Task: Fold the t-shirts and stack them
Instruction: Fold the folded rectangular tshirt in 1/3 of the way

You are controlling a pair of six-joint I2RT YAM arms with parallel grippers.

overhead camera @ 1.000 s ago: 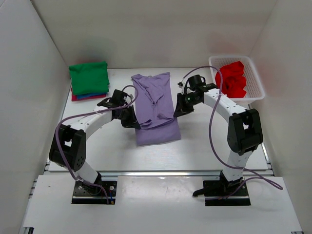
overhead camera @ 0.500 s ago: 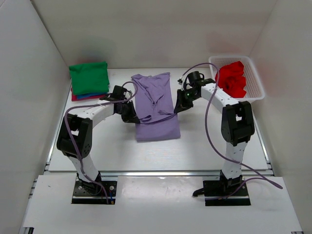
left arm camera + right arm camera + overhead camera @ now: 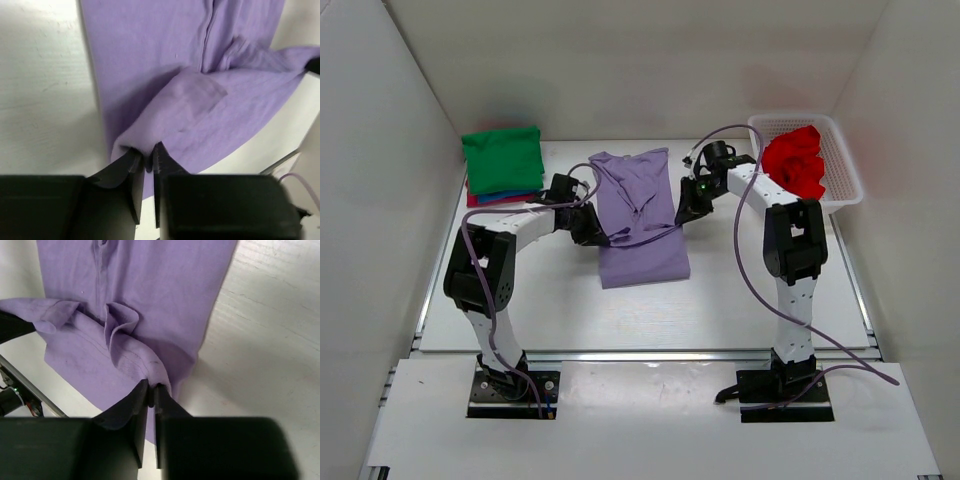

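A: Item 1, lavender tee (image 3: 640, 250). Loc?

B: Ctr of counter (image 3: 520, 300), between both arms. Near part lies flat; mid-section raised in a ridge across its width.

A: Held by?

B: Left gripper (image 3: 147, 159) clamped on the tee's left edge, cloth bunched between its fingers. Right gripper (image 3: 151, 390) clamped on the opposite edge, same way. Both low, close to the counter.

A: Why both edges at once?

B: Prob. to keep the fold line square: matching pinch pts on each side let the doubled layer travel as one straight crease, w/o skew. Judgement only.

A: Orientation?

B: Long axis runs near-to-far on the counter, tilted a little, far end leaning left. A stitched seam runs along that axis down the middle. Which end is the collar: can't tell for sure.

A: Item 2?

B: Folded stack (image 3: 502, 165), far-left corner, green on top, blue and magenta edges showing under it. Well apart from item 1; likely the drop-off spot.

A: Item 3?

B: Red tee (image 3: 795, 160), crumpled, in basket (image 3: 848, 185), far right. Not yet folded.
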